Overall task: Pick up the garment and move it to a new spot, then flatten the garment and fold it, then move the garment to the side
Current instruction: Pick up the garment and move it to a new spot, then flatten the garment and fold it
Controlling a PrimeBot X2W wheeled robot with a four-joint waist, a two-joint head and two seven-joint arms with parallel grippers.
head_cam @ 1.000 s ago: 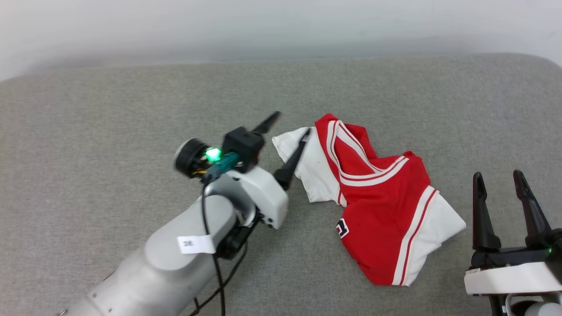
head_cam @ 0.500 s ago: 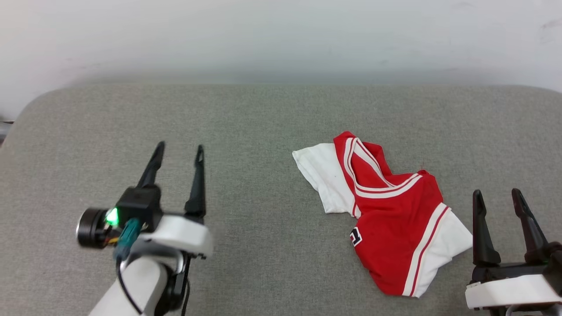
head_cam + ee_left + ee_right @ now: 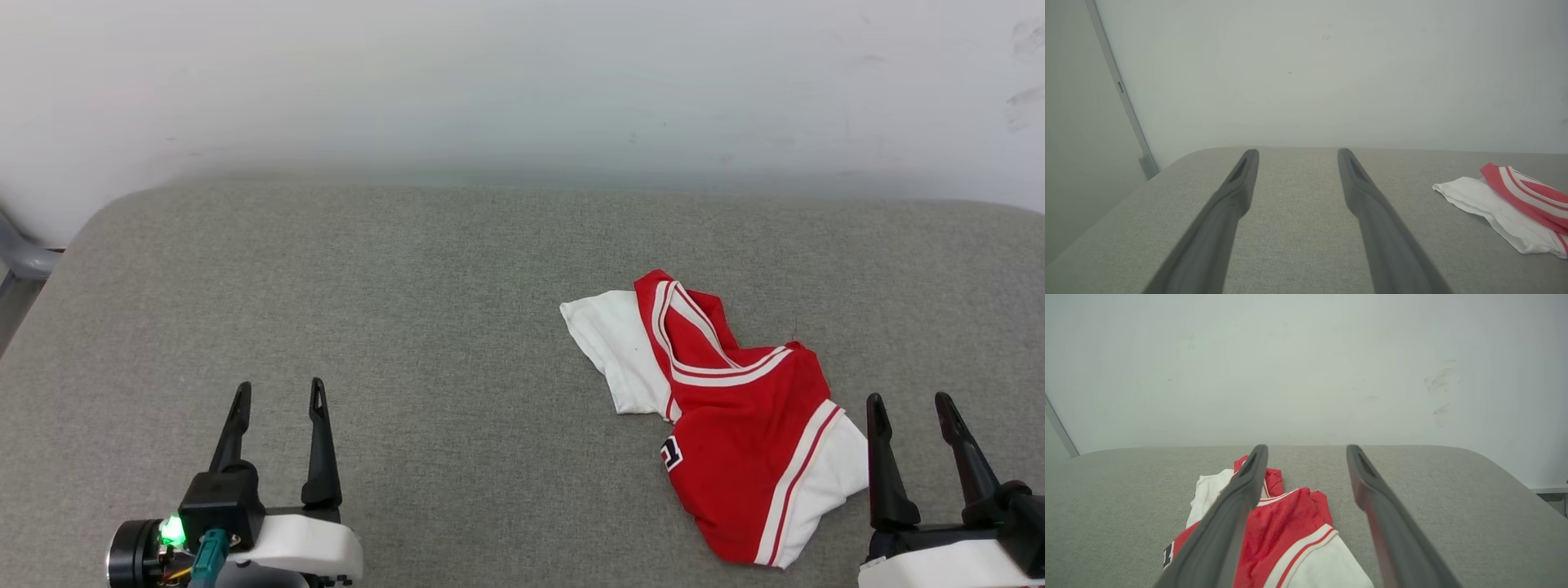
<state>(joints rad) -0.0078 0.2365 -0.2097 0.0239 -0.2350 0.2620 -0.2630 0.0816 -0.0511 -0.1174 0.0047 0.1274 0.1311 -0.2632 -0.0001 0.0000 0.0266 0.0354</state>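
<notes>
The garment (image 3: 735, 416), a red jersey T-shirt with white sleeves and striped trim, lies crumpled on the grey cushioned surface (image 3: 457, 327), right of centre. A black, white-outlined mark shows on its near red part. My left gripper (image 3: 277, 396) stands open at the lower left, far from the shirt, with nothing between its fingers. At the lower right my right gripper (image 3: 906, 404) is open too, just right of the shirt's near white sleeve. The left wrist view has the garment (image 3: 1506, 204) at its right edge. In the right wrist view the garment (image 3: 1282, 531) lies partly behind the left finger (image 3: 1229, 514).
A pale wall (image 3: 522, 82) rises behind the surface. The surface's rounded far left corner (image 3: 106, 220) drops off beside a grey metal post (image 3: 24, 261). Bare grey fabric stretches between my left gripper and the shirt.
My left arm has drawn back from the shirt's white sleeve to the lower left, fingers open throughout. The head camera has tilted up, showing more wall. The shirt lies as before.
</notes>
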